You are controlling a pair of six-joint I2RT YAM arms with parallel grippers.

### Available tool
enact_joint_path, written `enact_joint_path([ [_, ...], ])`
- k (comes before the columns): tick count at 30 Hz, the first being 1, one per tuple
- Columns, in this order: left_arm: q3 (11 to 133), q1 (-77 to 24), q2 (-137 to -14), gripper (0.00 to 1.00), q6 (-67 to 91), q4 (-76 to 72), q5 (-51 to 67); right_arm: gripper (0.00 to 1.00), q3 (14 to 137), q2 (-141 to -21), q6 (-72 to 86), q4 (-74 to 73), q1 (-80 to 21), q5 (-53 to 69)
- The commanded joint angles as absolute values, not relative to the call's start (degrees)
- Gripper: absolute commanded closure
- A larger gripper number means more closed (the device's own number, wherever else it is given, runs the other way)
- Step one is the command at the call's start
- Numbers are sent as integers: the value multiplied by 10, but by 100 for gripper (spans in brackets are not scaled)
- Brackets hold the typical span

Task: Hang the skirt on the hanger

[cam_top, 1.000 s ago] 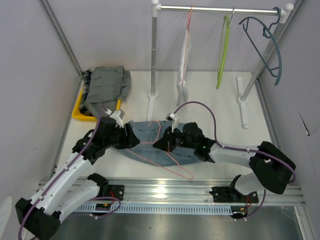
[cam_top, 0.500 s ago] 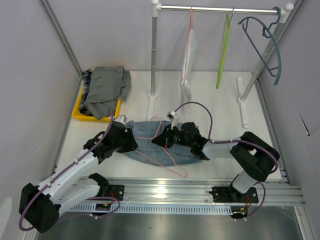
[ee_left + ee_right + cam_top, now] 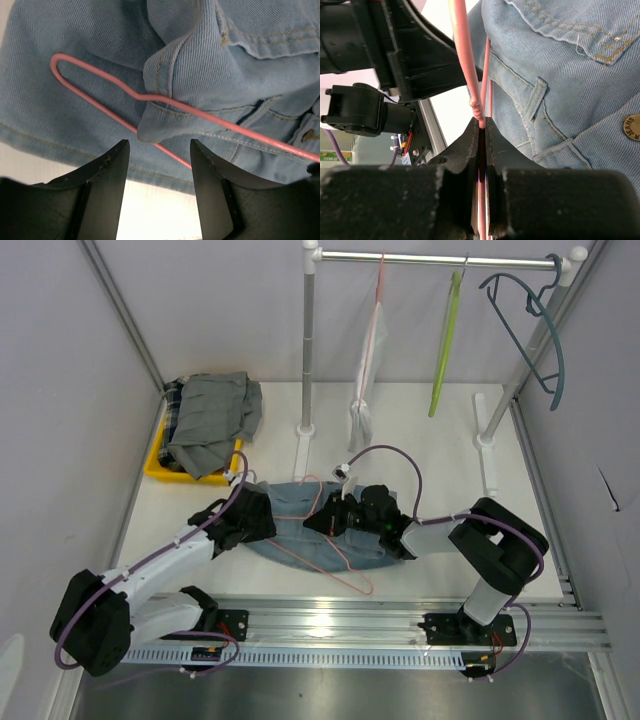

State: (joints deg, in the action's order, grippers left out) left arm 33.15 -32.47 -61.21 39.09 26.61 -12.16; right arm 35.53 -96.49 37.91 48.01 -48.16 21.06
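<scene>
A light blue denim skirt (image 3: 300, 530) lies flat on the white table between the two arms. A thin pink wire hanger (image 3: 335, 555) lies across it; one end loop (image 3: 62, 67) rests on the denim and a fold of waistband (image 3: 170, 75) drapes over the wire. My right gripper (image 3: 481, 125) is shut on the pink hanger wire (image 3: 462, 50) near its twisted neck, at the skirt's middle. My left gripper (image 3: 157, 150) stands open just off the skirt's left hem (image 3: 60, 147), nothing between its fingers (image 3: 110, 170).
A yellow tray (image 3: 160, 465) with folded grey clothes (image 3: 210, 420) sits at the back left. A clothes rail (image 3: 440, 257) at the back carries a pink hanger with a clear bag (image 3: 368, 360), a green hanger (image 3: 445, 340) and a teal hanger (image 3: 535, 325). Rail feet (image 3: 305, 430) stand behind the skirt.
The left gripper has slid lower along the skirt's left edge. The right gripper holds the hanger in nearly the same place. The bag on the rail sways.
</scene>
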Motion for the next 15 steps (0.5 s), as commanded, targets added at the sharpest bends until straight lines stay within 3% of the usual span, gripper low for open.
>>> enact_joint_path([
  [1,317,-330,-625,43,403,208,-149,100,355,-967,367,511,-477,214],
  [11,286,-331,-675,50,395,98,-135,100,344,-967,352,509,-464,214],
  [15,308,-332,-686,78,376,85,-104,100,339,-973,344,505,-454,213],
])
